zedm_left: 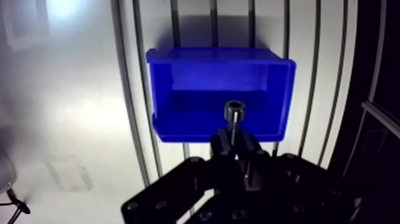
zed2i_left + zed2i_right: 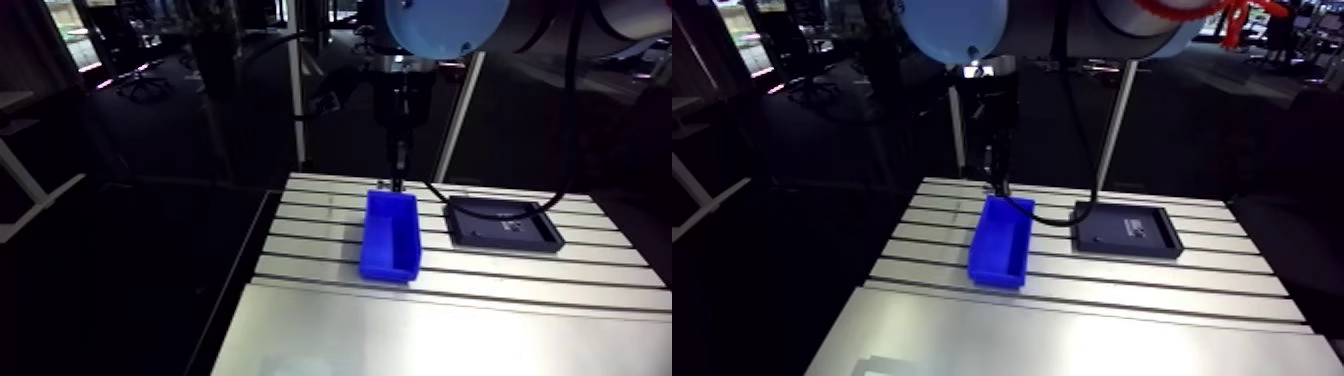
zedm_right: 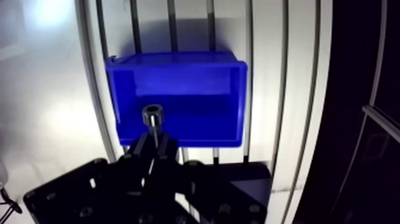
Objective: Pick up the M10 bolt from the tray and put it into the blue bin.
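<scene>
gripping the m10 bolt (image 1: pixel 234 114) by its shank, the gripper (image 1: pixel 236 142) has its two fingers drawn nearly together on it, and the socket head sticks out past the fingertips. in the wrist view the bolt's head shows against the open inside of the blue bin (image 1: pixel 284 89), near the wall closest to the gripper. in the arm view the bin lies lengthwise on the slotted table (image 2: pixel 450 320), and the dark tray (image 2: pixel 503 222) sits near it, not touching.
</scene>
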Controlling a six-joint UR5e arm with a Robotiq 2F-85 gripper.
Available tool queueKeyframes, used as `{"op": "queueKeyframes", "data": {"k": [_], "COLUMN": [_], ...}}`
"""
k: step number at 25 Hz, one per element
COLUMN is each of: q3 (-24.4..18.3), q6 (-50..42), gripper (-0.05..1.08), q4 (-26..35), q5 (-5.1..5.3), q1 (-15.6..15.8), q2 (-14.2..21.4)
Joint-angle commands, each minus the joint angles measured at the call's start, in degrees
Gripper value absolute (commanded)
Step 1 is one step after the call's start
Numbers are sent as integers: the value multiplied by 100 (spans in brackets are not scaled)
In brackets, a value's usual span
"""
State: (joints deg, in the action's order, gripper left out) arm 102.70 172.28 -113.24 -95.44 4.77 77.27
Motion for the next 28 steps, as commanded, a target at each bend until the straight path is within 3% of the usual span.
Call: {"op": "queueKeyframes", "data": {"k": [1, 3, 5, 20, 28], "q3": [61, 79, 114, 527, 624], "q6": [22, 22, 13, 4, -13], "gripper": [106, 106, 106, 106, 105], "q4": [-98, -98, -133, -1021, -1056], "q5": [162, 276, 320, 329, 329], "q1": [-222, -257, -292, -354, -345], "q2": [-147, -182, -261, -780, -929]}}
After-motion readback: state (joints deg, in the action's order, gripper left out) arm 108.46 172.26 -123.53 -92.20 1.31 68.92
